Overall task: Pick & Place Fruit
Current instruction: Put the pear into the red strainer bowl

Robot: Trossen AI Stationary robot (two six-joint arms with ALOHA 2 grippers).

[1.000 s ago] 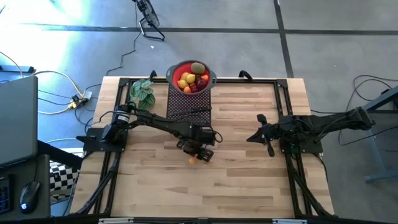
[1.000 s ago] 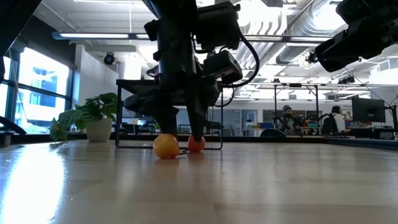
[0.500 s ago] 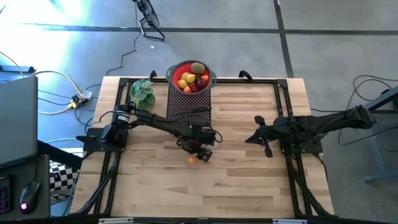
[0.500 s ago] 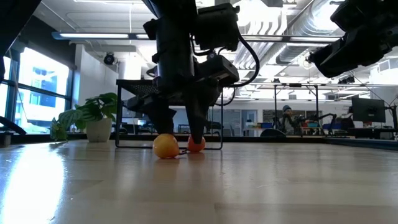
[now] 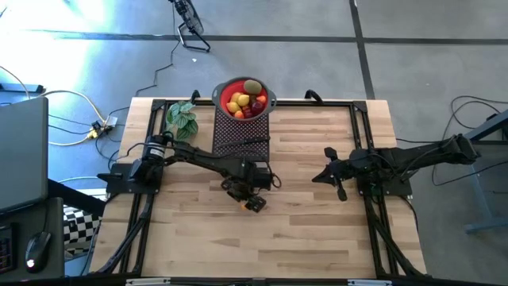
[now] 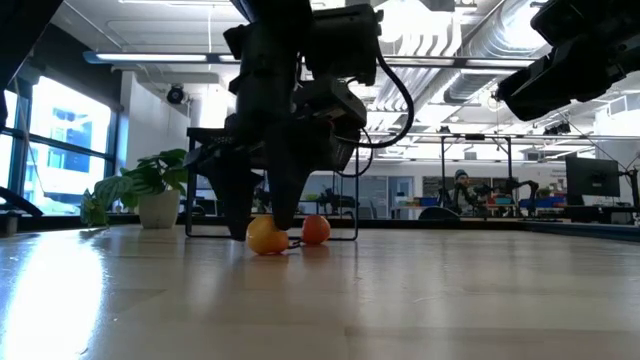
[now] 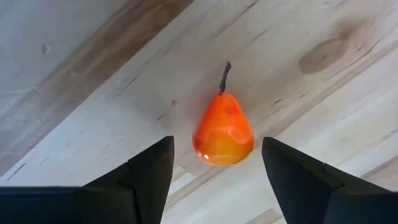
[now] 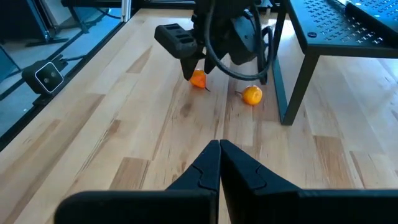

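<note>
My left gripper (image 7: 214,180) hangs just in front of the black perforated stand (image 5: 242,131), its fingers (image 7: 146,171) spread apart and holding nothing, with the orange pear (image 7: 222,132) lying on the wooden table (image 5: 317,230) between them, untouched on either side. A small round orange fruit (image 8: 252,95) sits near the pear, beside the stand's leg. More fruit fills the red bowl (image 5: 244,97) on the back end of the stand. Well off to the right of the stand, my right gripper (image 8: 219,163) hovers clenched and empty.
</note>
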